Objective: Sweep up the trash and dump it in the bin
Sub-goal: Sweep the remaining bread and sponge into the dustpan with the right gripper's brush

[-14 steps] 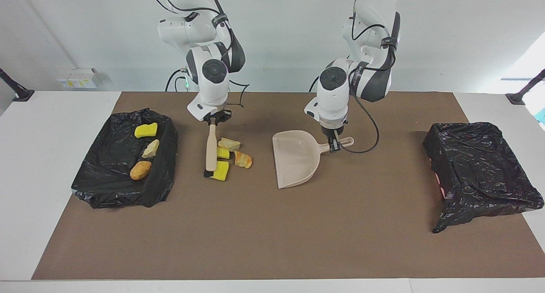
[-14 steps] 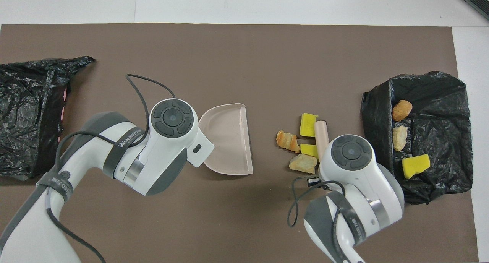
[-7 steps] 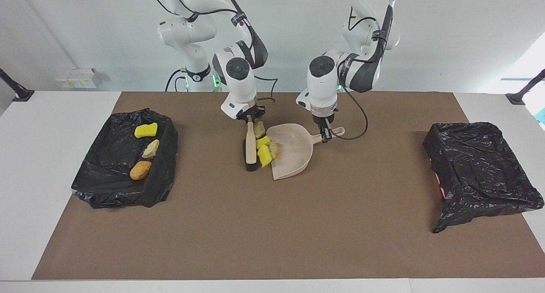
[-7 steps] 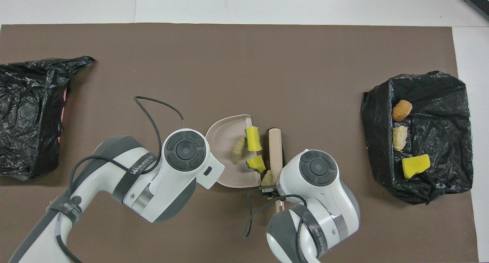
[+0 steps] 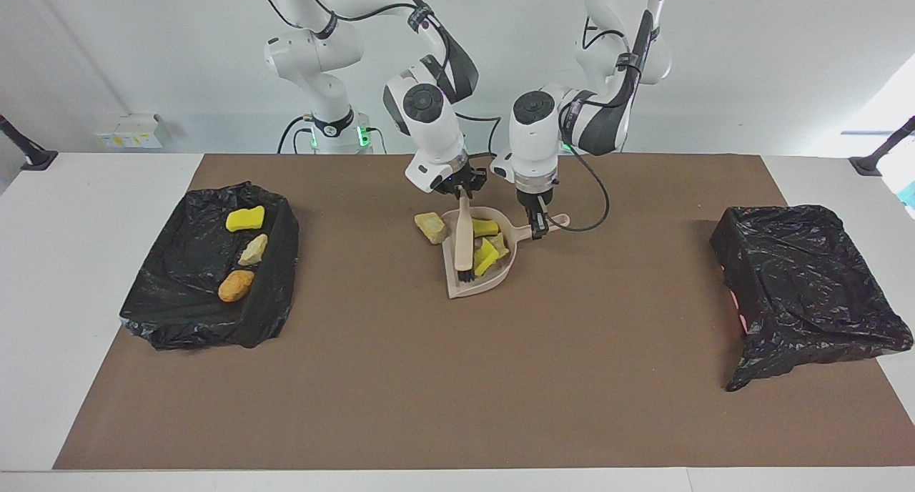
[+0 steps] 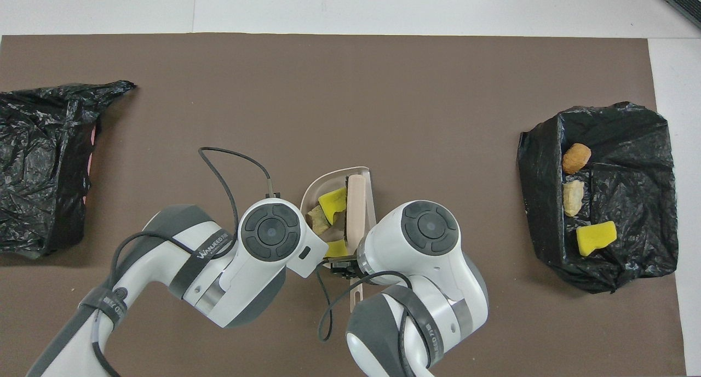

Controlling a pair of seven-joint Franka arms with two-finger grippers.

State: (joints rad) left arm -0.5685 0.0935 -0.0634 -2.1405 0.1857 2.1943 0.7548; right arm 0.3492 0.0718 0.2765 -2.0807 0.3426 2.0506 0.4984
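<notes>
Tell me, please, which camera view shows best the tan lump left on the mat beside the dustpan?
The facing view: the tan lump lies in plain sight beside the dustpan, toward the right arm's end. In the overhead view, the right arm covers it entirely.

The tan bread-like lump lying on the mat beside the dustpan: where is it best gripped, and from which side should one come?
Probably the tan bread-like lump is best gripped across its middle, from straight above: it lies low on the brown mat, and the beige plastic dustpan stands close at one side.
</notes>
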